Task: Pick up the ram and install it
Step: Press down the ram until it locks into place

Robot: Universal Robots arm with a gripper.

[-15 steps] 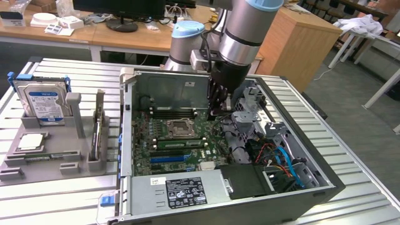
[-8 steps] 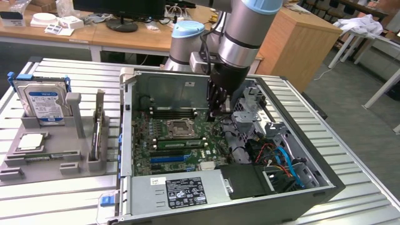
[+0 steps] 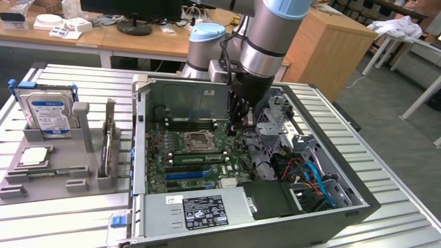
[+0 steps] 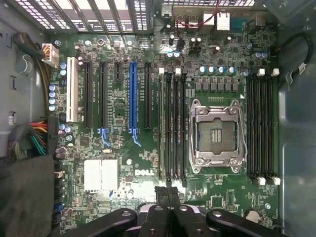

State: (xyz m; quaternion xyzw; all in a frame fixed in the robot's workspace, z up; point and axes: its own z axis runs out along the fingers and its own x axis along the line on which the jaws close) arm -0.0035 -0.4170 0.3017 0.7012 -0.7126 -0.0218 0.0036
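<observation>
The ram [image 3: 197,157] is a thin green stick standing on edge in a memory slot next to the processor socket [image 3: 198,140], inside the open computer case. In the wrist view the ram [image 4: 162,123] fills the outermost slot of the bank beside the socket [image 4: 217,134]. My gripper [image 3: 238,129] reaches down into the case near one end of that bank. Its two black fingers [image 4: 160,197] are pressed together, shut, with nothing between them. The gripper [image 4: 168,191] is just past the end of the ram's slot.
A second bank of empty black memory slots [image 4: 260,128] lies on the socket's other side. Expansion slots [image 4: 132,94], cables [image 3: 310,173] and the power supply [image 3: 200,209] crowd the case. On the exterior view's left, a grey fixture [image 3: 51,181] holds a hard drive [image 3: 49,113].
</observation>
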